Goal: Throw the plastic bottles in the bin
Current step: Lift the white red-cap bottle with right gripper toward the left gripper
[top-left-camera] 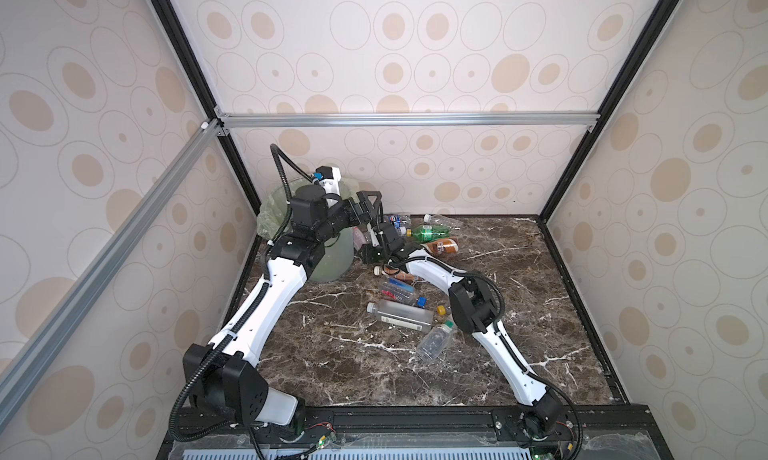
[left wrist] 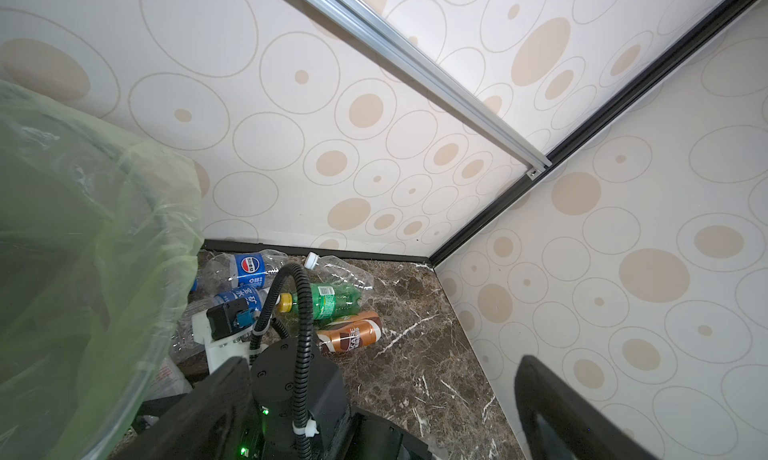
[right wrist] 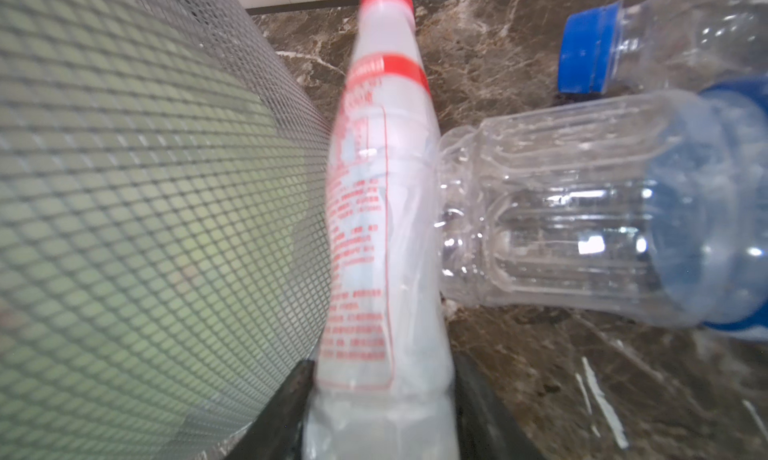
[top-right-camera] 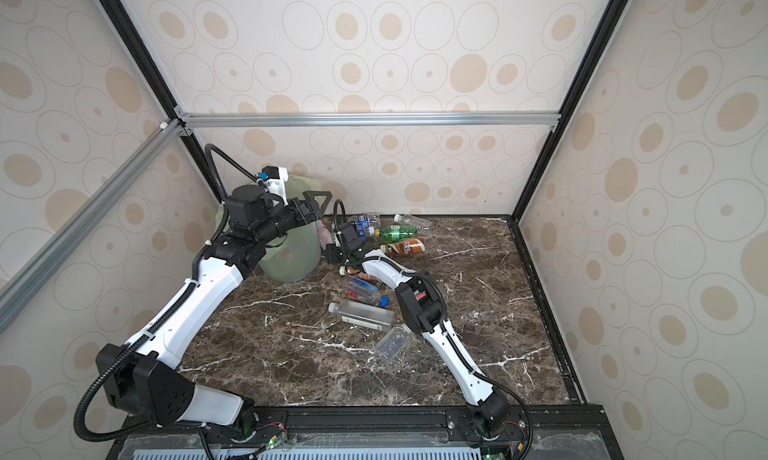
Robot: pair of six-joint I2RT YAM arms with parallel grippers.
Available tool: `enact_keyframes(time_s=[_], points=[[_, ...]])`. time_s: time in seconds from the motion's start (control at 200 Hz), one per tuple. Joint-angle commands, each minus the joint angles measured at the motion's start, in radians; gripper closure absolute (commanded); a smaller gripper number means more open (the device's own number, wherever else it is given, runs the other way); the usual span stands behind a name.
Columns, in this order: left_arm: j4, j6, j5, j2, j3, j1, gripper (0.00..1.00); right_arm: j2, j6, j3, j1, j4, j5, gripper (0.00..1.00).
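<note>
The bin (top-left-camera: pixel 332 258), a grey-green wastebasket lined with a light green bag (left wrist: pixel 83 229), stands at the back left. My right gripper (right wrist: pixel 382 379) is low beside the bin's wall (right wrist: pixel 145 188). It is closing on a white bottle with red print and a red cap (right wrist: pixel 382 229), and both fingers flank its base. In a top view that bottle (top-left-camera: pixel 358 237) shows between the bin and the right wrist. My left gripper (left wrist: pixel 386 416) hangs open and empty by the bin's rim (top-right-camera: pixel 305 183). Several plastic bottles lie loose, among them a green one (top-left-camera: pixel 432 230) and a brown-labelled one (top-left-camera: pixel 444 246).
A clear blue-labelled bottle (right wrist: pixel 582 229) touches the white bottle's side, and a blue-capped one (right wrist: pixel 590 63) lies behind it. A square clear bottle (top-left-camera: pixel 401 314) and a small clear one (top-left-camera: pixel 434 341) lie mid-table by the right arm's elbow (top-left-camera: pixel 473 304). Patterned walls enclose three sides.
</note>
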Motion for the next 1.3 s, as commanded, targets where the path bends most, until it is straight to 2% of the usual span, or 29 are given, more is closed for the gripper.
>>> enact_keyframes(time_s=[0.0,0.405,0.78,1.125,1.295], points=[[0.039,-0.019,0.009,-0.033,-0.001,0.007,0.01,-0.044,0.014,-0.062,0.010,0.002,0.004,0.51],[0.057,-0.054,0.013,-0.044,-0.018,0.008,0.01,-0.274,0.028,-0.379,0.009,0.125,0.016,0.58],[0.058,-0.094,0.041,-0.017,-0.003,0.009,0.01,-0.467,0.026,-0.578,-0.004,0.202,0.039,0.61],[0.083,-0.153,0.086,0.081,0.090,0.001,0.01,-0.727,-0.015,-0.798,-0.038,0.229,0.083,0.61],[0.058,-0.147,0.074,0.161,0.200,-0.014,0.01,-0.857,-0.045,-0.881,-0.060,0.225,0.105,0.61]])
